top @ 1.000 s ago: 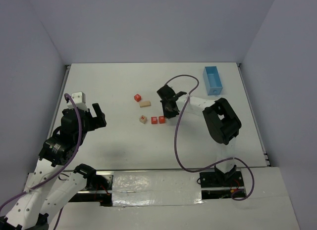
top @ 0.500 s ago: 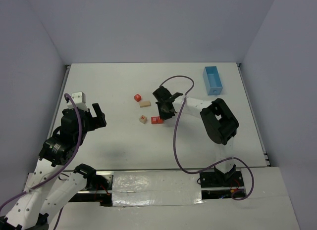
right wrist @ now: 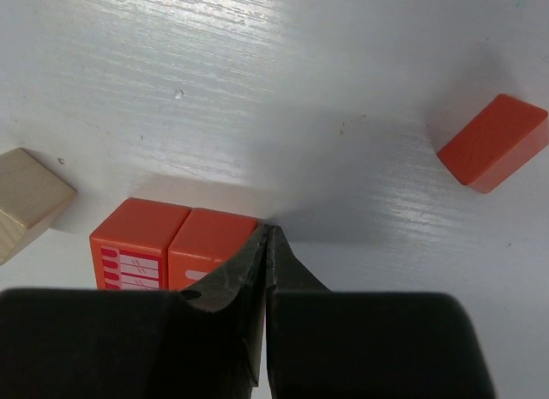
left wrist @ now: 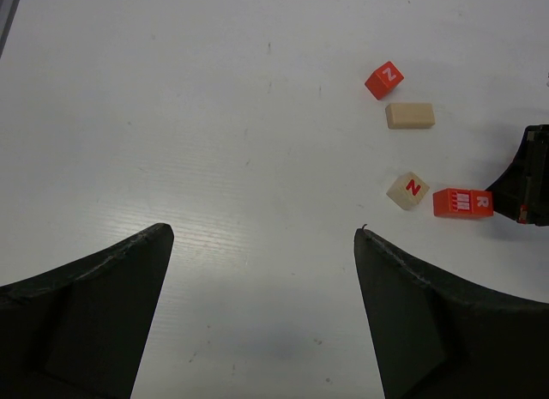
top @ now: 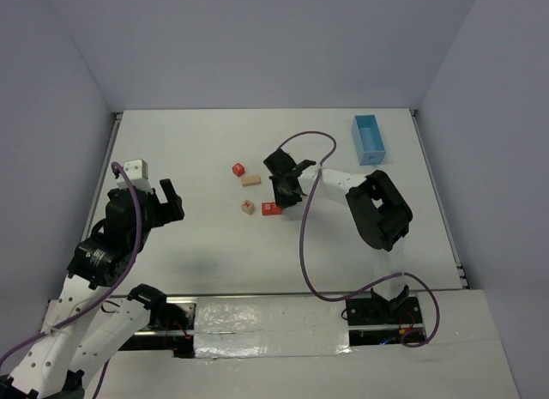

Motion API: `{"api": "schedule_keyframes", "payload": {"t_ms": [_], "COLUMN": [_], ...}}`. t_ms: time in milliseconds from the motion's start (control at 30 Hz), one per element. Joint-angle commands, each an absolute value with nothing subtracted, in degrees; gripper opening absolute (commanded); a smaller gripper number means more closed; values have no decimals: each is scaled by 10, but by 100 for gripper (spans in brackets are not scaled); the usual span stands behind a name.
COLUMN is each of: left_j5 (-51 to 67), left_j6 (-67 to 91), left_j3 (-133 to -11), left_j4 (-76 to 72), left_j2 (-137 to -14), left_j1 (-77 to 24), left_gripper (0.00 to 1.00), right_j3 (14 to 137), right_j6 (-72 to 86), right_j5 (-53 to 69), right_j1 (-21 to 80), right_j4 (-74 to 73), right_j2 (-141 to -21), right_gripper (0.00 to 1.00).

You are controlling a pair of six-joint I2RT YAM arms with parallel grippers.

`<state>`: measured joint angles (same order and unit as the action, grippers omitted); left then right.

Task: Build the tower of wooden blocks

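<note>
Wood blocks (top: 248,207) scattered mid-surface (top: 171,142), red pair (right wrist: 141,232) set side by side, partly hidden by the right jaws, shut and empty, tips beside them, left jaws spread wide, empty, well apart, open room around.

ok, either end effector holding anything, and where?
Nothing held. Right end effector shut empty, tips beside the red blocks; left end effector open, empty.

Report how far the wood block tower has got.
Done: nothing stacked; every block lies on the table, two red blocks side by side. In hand: nothing held; the right gripper is shut, tips against that pair; the left gripper hangs open, apart. Left: the whole stack, tan cube, tan slab and lone red cube included.
</note>
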<state>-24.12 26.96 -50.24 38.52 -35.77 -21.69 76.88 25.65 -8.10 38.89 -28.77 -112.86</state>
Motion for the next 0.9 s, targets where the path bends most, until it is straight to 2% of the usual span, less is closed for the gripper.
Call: {"api": "schedule_keyframes", "payload": {"t_ms": [0,300,433,533,633,667,733,767,800,867], "left_j5": [-240,-241,-247,-226,-181,-178,-164,-155,-125,-83], "left_j6": [261,261,260,259,253,251,230,220,192,146], "left_j3": [-503,-503,-517,-555,-630,-649,-714,-736,-781,-824], "left_j4": [362,362,366,370,361,353,338,331,323,321], "left_j2": [-352,-354,-376,-424,-515,-543,-654,-694,-778,-858], "left_j1": [-220,-221,-221,-221,-221,-221,-221,-218,-215,-211], "left_gripper": [100,100,100,99,100,100,100,99,100,95], "right_j3": [791,786,759,747,745,736,723,710,703,686], "right_j6": [268,272,273,266,259,256,251,250,244,237], "right_j5": [-83,-113,-137,-148,-164,-171,-171,-163,-154,-132], "right_j1": [398,394,386,386,385,386,384,379,375,371], "right_j4": [-294,-316,-313,-319,-338,-338,-337,-336,-331,-330], "right_j2": [-1130,-1123,-1052,-972,-887,-865,-807,-789,-761,-740], "right_gripper": [5,6,9,24,45,66,87,90,91,91]}}
